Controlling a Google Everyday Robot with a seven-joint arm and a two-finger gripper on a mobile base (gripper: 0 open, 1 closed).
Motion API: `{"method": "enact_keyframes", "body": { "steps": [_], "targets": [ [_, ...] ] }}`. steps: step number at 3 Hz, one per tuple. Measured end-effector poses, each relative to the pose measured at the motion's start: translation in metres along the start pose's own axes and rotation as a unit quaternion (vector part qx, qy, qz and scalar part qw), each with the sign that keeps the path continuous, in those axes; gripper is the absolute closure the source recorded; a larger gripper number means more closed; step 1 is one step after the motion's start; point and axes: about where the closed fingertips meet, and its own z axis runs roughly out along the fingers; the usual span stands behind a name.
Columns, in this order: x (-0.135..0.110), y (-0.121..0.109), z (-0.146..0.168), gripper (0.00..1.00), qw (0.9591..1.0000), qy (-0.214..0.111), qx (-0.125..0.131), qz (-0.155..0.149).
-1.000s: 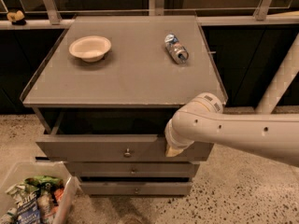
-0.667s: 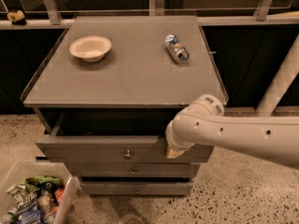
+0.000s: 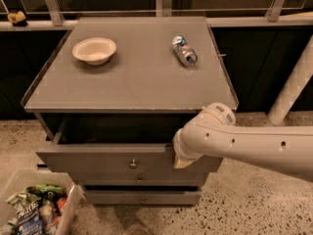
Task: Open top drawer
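The top drawer (image 3: 98, 161) is a wide grey drawer with a small round metal knob (image 3: 132, 164) at its centre. It stands pulled out from under the grey cabinet top (image 3: 132, 77), with a dark gap behind its front. My white arm reaches in from the right. The gripper (image 3: 180, 156) sits at the drawer front's upper right edge, mostly hidden behind the arm's wrist. Two slimmer drawer fronts (image 3: 142, 197) lie below.
A white bowl (image 3: 94, 50) and a can lying on its side (image 3: 184, 51) rest on the cabinet top. A clear bin of snack packets (image 3: 34, 209) stands on the floor at the lower left. A white post (image 3: 293, 89) leans at the right.
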Motion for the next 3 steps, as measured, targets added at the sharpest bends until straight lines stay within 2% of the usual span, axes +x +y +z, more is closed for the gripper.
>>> {"method": "enact_keyframes", "body": {
  "steps": [3],
  "targets": [
    [-0.001, 0.0036, -0.0047, 1.0, 1.0, 0.0, -0.001, 0.001]
  ]
}}
